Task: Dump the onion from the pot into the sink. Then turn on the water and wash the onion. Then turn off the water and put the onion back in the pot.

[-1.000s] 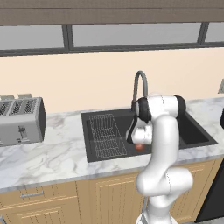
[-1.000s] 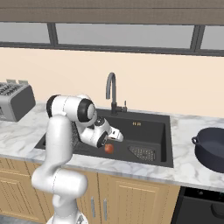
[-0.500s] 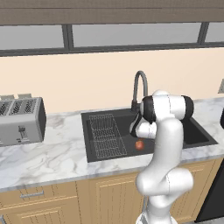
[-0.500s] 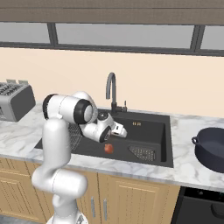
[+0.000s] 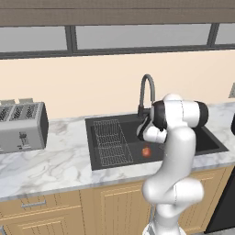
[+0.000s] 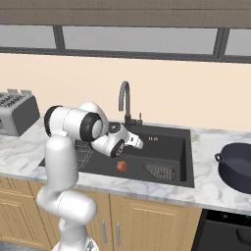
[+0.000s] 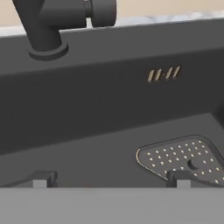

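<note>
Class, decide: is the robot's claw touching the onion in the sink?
Apart. In the right base view the claw hangs above the sink floor, with dark basin showing between it and the onion lying nearer the front wall.

Onion [image 6: 121, 166]: small, round, orange-red, resting loose on the floor of the sink [image 6: 169, 147], near the front wall, just left of the perforated drain strainer. Sink: dark grey rectangular basin set in the marble counter, wire rack at its left end, gooseneck faucet [image 6: 124, 102] upright behind the back rim.
</note>
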